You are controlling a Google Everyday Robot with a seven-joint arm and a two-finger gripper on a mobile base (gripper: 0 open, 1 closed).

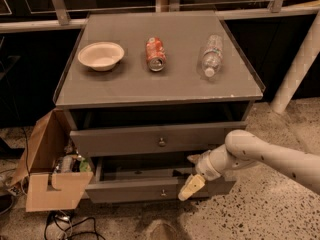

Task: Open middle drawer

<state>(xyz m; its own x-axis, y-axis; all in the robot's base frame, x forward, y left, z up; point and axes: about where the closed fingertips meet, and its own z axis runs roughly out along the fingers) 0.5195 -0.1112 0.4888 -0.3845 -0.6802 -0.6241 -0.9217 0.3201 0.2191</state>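
We see the middle drawer, a grey, flat-fronted, shallow drawer with a small round brass knob, as the lower of the two fronts in view. It stands forward of the grey cabinet, and a dark strip of its inside shows behind its top edge. The pale yellow gripper, on a white arm reaching in from the right, lies against the drawer front just right of the knob. It is spread open. Above it is the wider grey drawer front. On the cabinet top, a white bowl, a red can on its side and a clear plastic bottle sit in a row. An open cardboard box stands at the left.
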